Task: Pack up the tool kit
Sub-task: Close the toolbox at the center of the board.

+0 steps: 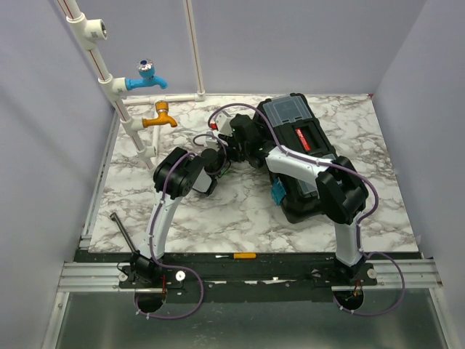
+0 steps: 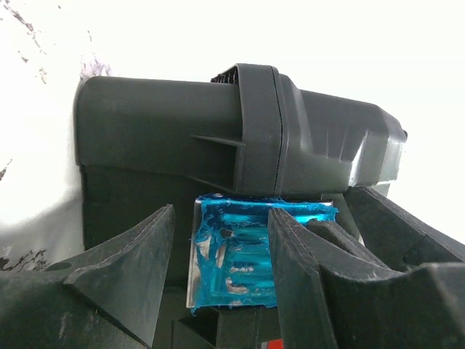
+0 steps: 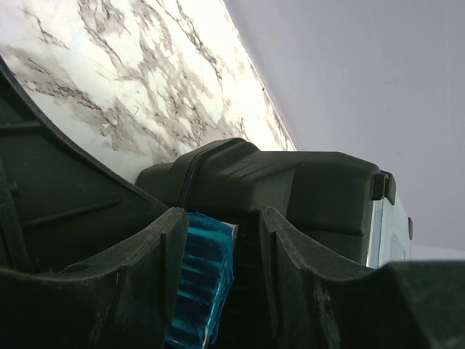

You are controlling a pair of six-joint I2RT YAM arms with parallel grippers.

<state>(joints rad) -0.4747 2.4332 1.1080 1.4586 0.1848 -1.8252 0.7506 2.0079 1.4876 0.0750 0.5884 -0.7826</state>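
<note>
Pale grey-lilac walls (image 1: 43, 145) close in the space at the back and on both sides. Between them lies the table (image 1: 240, 211), its top a white marble pattern with grey veins. A black strip (image 1: 254, 265) and a metal rail (image 1: 87, 276) run along its near edge.

The black toolbox (image 1: 290, 120) lies on the right half of the table towards the back, set at an angle, lid shut and red-black handle on top. The left arm (image 1: 163, 211) and the right arm (image 1: 345, 196) both reach to its left side.

White pipes (image 1: 109, 80) climb the back left corner, carrying a blue tap (image 1: 149, 78) above an orange tap (image 1: 161, 118).

The left end effector (image 2: 221, 214) has its fingers partly apart with a teal latch (image 2: 247, 247) between them. The right end effector (image 3: 222, 214) stands likewise around a teal latch (image 3: 207, 276). Whether either one pinches the latch I cannot tell.

A yellow-handled screwdriver (image 1: 243, 255) lies on the black strip, and a thin dark tool (image 1: 122, 227) lies near the table's left front corner.
</note>
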